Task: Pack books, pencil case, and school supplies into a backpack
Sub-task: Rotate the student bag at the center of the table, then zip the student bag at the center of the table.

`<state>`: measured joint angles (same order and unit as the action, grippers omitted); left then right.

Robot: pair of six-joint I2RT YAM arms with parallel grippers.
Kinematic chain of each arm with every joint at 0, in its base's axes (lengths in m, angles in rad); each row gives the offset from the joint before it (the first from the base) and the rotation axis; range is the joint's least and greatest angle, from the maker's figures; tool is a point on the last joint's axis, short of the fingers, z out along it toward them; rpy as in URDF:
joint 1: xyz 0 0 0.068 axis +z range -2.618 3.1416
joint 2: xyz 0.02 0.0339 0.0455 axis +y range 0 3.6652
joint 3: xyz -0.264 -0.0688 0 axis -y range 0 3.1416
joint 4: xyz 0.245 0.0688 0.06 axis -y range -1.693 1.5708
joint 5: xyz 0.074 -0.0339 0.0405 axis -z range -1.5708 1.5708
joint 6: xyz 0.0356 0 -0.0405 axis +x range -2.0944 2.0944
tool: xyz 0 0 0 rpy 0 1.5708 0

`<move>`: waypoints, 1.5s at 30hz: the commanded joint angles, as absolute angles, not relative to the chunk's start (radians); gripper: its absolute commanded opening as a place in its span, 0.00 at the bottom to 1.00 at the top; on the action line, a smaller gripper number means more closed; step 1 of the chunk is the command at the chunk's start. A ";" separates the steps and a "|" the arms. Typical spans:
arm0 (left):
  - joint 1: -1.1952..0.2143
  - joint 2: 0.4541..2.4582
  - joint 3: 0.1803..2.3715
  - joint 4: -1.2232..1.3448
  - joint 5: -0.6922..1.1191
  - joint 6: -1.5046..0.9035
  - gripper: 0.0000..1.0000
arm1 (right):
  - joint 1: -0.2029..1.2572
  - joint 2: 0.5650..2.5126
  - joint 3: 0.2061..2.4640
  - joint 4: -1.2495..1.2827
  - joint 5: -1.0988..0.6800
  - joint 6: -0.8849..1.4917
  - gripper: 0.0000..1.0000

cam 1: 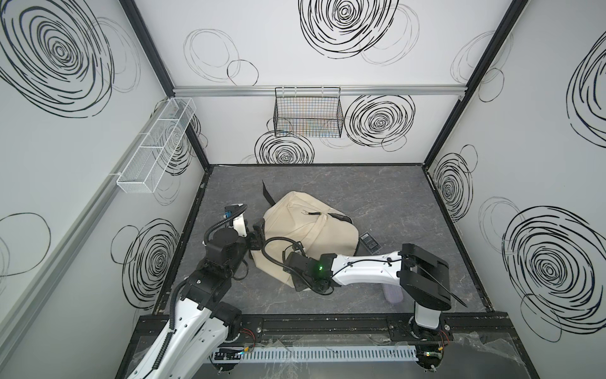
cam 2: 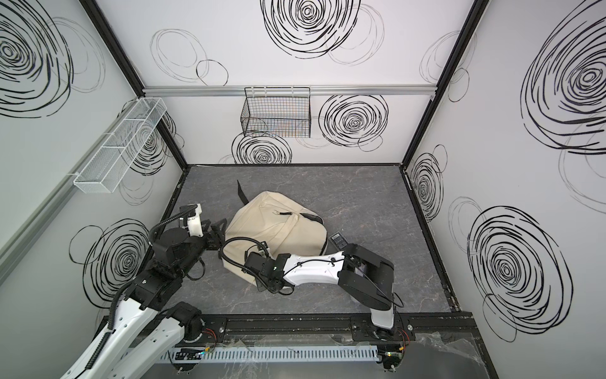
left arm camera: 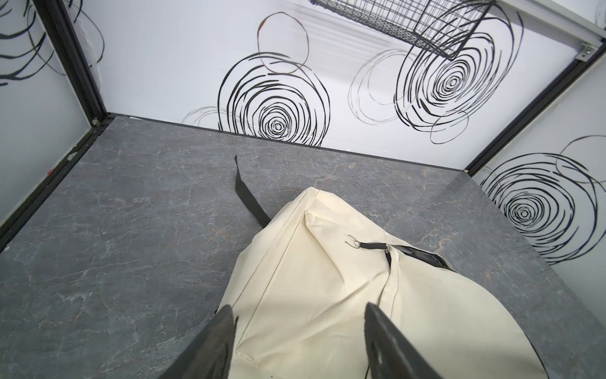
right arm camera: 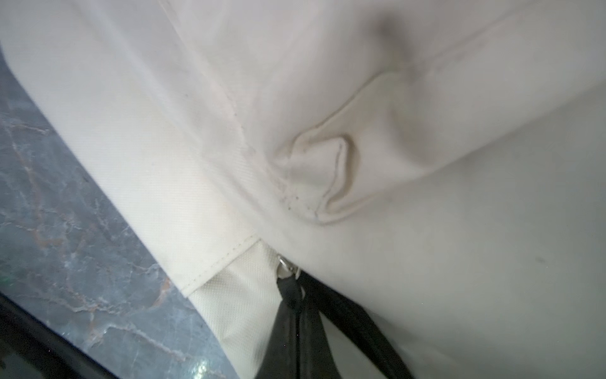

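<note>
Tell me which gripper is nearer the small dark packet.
Right. The right gripper is on the backpack, partway toward the packet; the left gripper is at the backpack's opposite edge, farther off.

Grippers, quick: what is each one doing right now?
Left gripper: open, jaws astride a corner of the backpack.
Right gripper: shut, pinching the zipper pull.

White walls [cam 1: 328, 65] covered in black scribbled spirals enclose a grey, marble-veined surface [cam 1: 377, 197]. Black posts [cam 1: 147, 42] run up the corners. A silver rail [cam 1: 229, 90] crosses the back wall at 12 o'clock, carrying a black wire basket [cam 1: 308, 115]. At 10 o'clock a long white mesh basket [cam 1: 157, 144] hangs on the side wall. A white slotted duct [cam 1: 314, 354] lines the 6 o'clock edge.
</note>
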<state>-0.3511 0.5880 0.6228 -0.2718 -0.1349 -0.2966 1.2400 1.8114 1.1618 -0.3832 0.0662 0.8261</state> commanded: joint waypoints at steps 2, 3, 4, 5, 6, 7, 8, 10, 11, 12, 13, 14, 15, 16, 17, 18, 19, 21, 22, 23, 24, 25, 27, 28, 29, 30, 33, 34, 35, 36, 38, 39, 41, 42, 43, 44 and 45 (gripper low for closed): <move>-0.346 0.579 0.644 -0.219 -0.002 -0.051 0.65 | 1.218 1.630 1.131 -0.374 0.121 0.803 0.00; -0.348 0.578 0.646 -0.221 0.036 0.008 0.66 | 1.211 1.601 1.125 -0.374 0.125 0.797 0.00; -0.351 0.575 0.648 -0.226 0.067 0.075 0.67 | 1.201 1.573 1.120 -0.377 0.127 0.789 0.00; -0.351 0.574 0.654 -0.237 0.090 0.134 0.70 | 1.188 1.547 1.115 -0.381 0.125 0.779 0.00; -0.352 0.572 0.656 -0.247 0.119 0.184 0.72 | 1.177 1.525 1.109 -0.381 0.118 0.770 0.00; -0.352 0.574 0.657 -0.267 0.170 0.265 0.75 | 1.164 1.502 1.100 -0.371 0.107 0.756 0.00; -0.362 0.580 0.660 -0.298 0.229 0.351 0.75 | 1.150 1.480 1.087 -0.361 0.096 0.738 0.00; -0.413 0.597 0.661 -0.338 0.269 0.460 0.76 | 1.126 1.443 1.063 -0.333 0.069 0.701 0.00; -0.445 0.609 0.657 -0.364 0.307 0.517 0.81 | 1.114 1.425 1.052 -0.322 0.055 0.683 0.00; -0.482 0.623 0.652 -0.396 0.355 0.593 0.86 | 1.101 1.409 1.042 -0.311 0.045 0.668 0.00; -0.517 0.636 0.645 -0.425 0.381 0.653 0.90 | 1.092 1.396 1.033 -0.302 0.026 0.649 0.00; -0.568 0.655 0.636 -0.456 0.391 0.704 0.94 | 1.081 1.383 1.024 -0.286 -0.004 0.625 0.00; -0.611 0.677 0.629 -0.478 0.380 0.760 0.95 | 1.071 1.369 1.015 -0.271 -0.039 0.602 0.00; -0.639 0.693 0.622 -0.476 0.358 0.791 0.96 | 1.064 1.358 1.010 -0.265 -0.058 0.591 0.00; -0.655 0.714 0.608 -0.444 0.327 0.803 0.96 | 1.059 1.348 1.008 -0.261 -0.075 0.581 0.00; -0.655 0.735 0.595 -0.403 0.302 0.810 0.95 | 1.056 1.339 1.005 -0.258 -0.095 0.571 0.00; -0.654 0.756 0.591 -0.374 0.287 0.821 0.94 | 1.053 1.333 1.004 -0.255 -0.112 0.562 0.00; -0.639 0.799 0.597 -0.296 0.274 0.812 0.90 | 1.052 1.324 1.002 -0.252 -0.147 0.546 0.00; -0.627 0.814 0.603 -0.267 0.281 0.803 0.88 | 1.052 1.323 1.003 -0.253 -0.161 0.541 0.00; -0.619 0.825 0.611 -0.240 0.292 0.802 0.88 | 1.052 1.322 1.002 -0.252 -0.178 0.537 0.00; -0.614 0.830 0.612 -0.207 0.295 0.802 0.87 | 1.052 1.323 1.001 -0.245 -0.197 0.534 0.00; -0.614 0.835 0.608 -0.174 0.288 0.799 0.86 | 1.052 1.323 1.000 -0.236 -0.217 0.531 0.00; -0.622 0.860 0.607 -0.128 0.274 0.807 0.82 | 1.053 1.324 0.998 -0.220 -0.261 0.521 0.00; -0.624 0.877 0.611 -0.114 0.266 0.810 0.79 | 1.054 1.325 0.999 -0.215 -0.274 0.519 0.00; -0.626 0.898 0.613 -0.098 0.262 0.805 0.76 | 1.054 1.328 1.001 -0.213 -0.284 0.514 0.00; -0.626 0.917 0.617 -0.097 0.270 0.805 0.75 | 1.054 1.331 1.004 -0.212 -0.288 0.510 0.00; -0.625 0.963 0.630 -0.147 0.312 0.832 0.74 | 1.054 1.331 1.021 -0.224 -0.276 0.503 0.00; -0.623 0.972 0.630 -0.170 0.327 0.841 0.74 | 1.052 1.329 1.025 -0.227 -0.270 0.500 0.00; -0.620 0.976 0.625 -0.182 0.338 0.850 0.73 | 1.052 1.326 1.028 -0.226 -0.268 0.497 0.00; -0.616 0.978 0.617 -0.178 0.339 0.851 0.71 | 1.051 1.323 1.031 -0.225 -0.271 0.494 0.00; -0.608 0.985 0.601 -0.161 0.328 0.857 0.58 | 1.051 1.322 1.039 -0.227 -0.276 0.485 0.00; -0.603 0.989 0.597 -0.149 0.320 0.856 0.47 | 1.051 1.325 1.044 -0.233 -0.272 0.483 0.00; -0.590 0.990 0.595 -0.123 0.295 0.850 0.16 | 1.049 1.331 1.056 -0.249 -0.269 0.476 0.00; -0.582 0.987 0.595 -0.113 0.290 0.844 0.11 | 1.048 1.335 1.062 -0.258 -0.263 0.474 0.00; -0.567 0.979 0.594 -0.098 0.291 0.835 0.07 | 1.047 1.336 1.064 -0.270 -0.256 0.472 0.00; -0.554 0.968 0.587 -0.075 0.293 0.827 0.01 | 1.043 1.338 1.065 -0.278 -0.250 0.472 0.00; -0.543 0.958 0.580 -0.059 0.292 0.820 0.00 | 1.040 1.338 1.064 -0.284 -0.248 0.472 0.00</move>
